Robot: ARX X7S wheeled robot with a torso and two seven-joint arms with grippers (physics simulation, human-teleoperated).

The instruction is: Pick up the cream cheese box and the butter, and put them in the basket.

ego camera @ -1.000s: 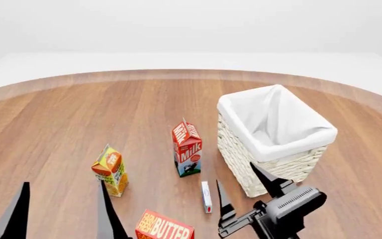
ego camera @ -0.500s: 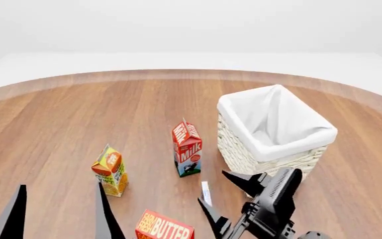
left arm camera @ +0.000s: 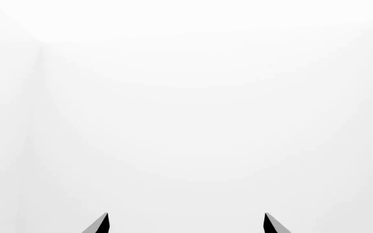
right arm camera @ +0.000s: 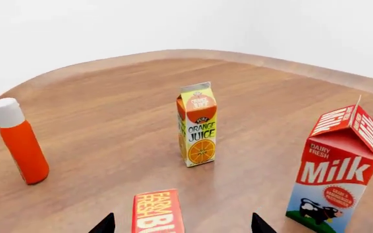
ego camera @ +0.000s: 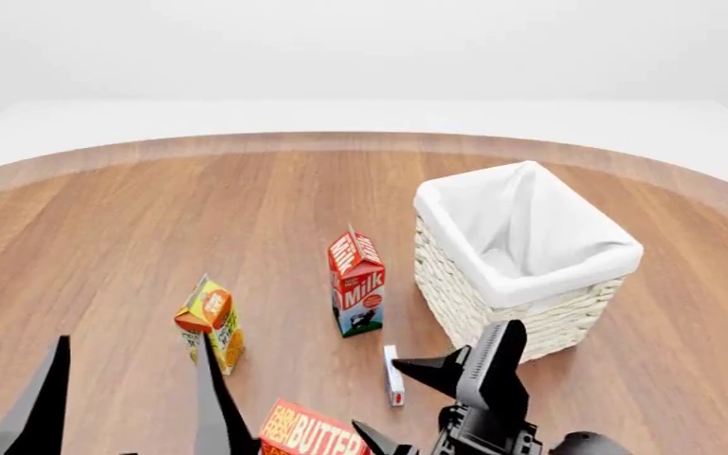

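The butter (ego camera: 311, 431), a red-orange box with yellow lettering, lies at the table's near edge. In the right wrist view the butter (right arm camera: 157, 213) lies between my right gripper's open fingertips (right arm camera: 258, 224). My right gripper (ego camera: 405, 403) is open and empty, turned sideways, just right of the butter. The cream cheese box (ego camera: 393, 374), small, flat and white with a red end, lies beside the upper finger. The white wicker basket (ego camera: 453, 296) stands behind to the right. My left gripper (ego camera: 130, 417) is open and empty, left of the butter. The left wrist view shows only its fingertips (left arm camera: 100, 224) against white.
A red-and-white milk carton (ego camera: 356, 282) stands left of the basket, also in the right wrist view (right arm camera: 332, 170). An orange juice carton (ego camera: 212, 322) stands further left, also in the right wrist view (right arm camera: 198, 126). An orange bottle with a white cap (right arm camera: 21, 143) stands near the table's curved edge.
My right gripper has swung left and turned, from beside the basket's front corner to next to the butter. My left gripper has shifted slightly right. The objects have not moved.
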